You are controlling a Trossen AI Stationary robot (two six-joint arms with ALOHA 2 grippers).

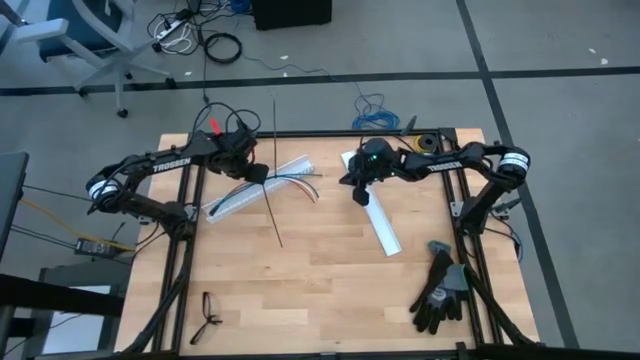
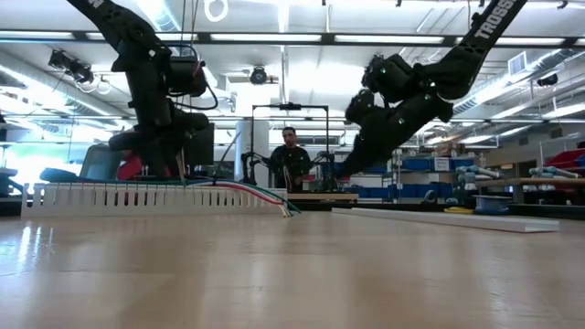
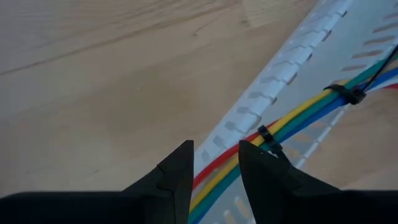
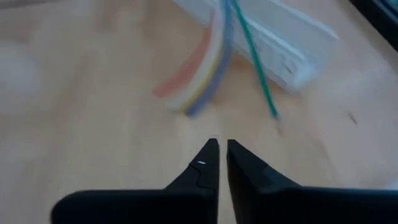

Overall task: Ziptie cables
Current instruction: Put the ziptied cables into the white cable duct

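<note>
The cables lie along a white slotted channel toward the far left part of the table, their loose ends fanning out past the channel's end onto bare wood. Two black zip ties wrap the bundle. The left gripper is low over the channel, its fingers partly apart on either side of the cables with gaps showing, not clamping them. The right gripper hangs above the wood near the loose ends, fingers nearly together with only a slit between them, holding nothing. A second channel lies toward the middle right. Black gloves rest near the near right corner, glasses near the near left. A thin black strip crosses the far edge.
</note>
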